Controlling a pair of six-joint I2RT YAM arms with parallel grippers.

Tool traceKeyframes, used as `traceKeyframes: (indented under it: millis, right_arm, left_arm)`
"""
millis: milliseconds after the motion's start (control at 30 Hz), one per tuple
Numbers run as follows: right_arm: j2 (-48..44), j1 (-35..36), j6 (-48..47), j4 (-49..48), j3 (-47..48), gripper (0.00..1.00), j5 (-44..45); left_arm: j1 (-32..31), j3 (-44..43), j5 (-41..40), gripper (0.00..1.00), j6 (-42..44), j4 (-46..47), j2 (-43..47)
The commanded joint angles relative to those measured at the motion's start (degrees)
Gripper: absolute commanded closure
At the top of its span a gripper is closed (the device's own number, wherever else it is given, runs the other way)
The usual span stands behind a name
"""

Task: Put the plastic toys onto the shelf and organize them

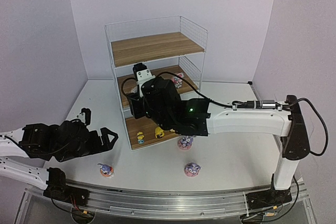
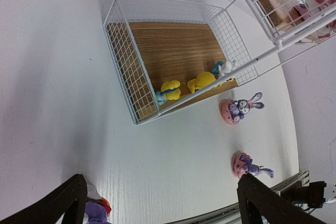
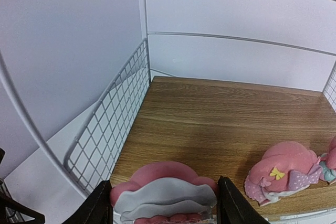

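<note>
The shelf (image 1: 157,48) has thin white-coated wire walls and matt brown wood-grain boards (image 3: 220,114). Each toy (image 2: 239,109) looks like smooth, slightly glossy plastic. The white bench (image 2: 63,87) is matt with a faint texture.

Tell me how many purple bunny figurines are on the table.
3. One bunny lies just in front of the bottom tier of the shelf, one nearer the arm bases, one at the near left. The right arm may hide others.

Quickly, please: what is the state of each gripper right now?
Left gripper: open, holding nothing.
Right gripper: closed on a pink toy.
</note>
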State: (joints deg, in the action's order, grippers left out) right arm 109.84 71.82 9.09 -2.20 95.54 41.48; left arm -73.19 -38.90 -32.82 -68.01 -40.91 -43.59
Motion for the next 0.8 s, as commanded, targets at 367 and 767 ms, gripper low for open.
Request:
traceKeyframes:
  millis: [367,767]
  right_arm:
    - [3.45,-2.38,1.64,-1.58,4.79,0.80,-1.83]
    - [5.56,-2.33,1.14,-3.54,4.81,0.72,-1.44]
  left_arm:
    - [-0.11,0.17,-1.58,0.00,0.34,2.43,-0.25]
    - [-0.13,1.33,-1.56,0.00,0.01,2.68,1.83]
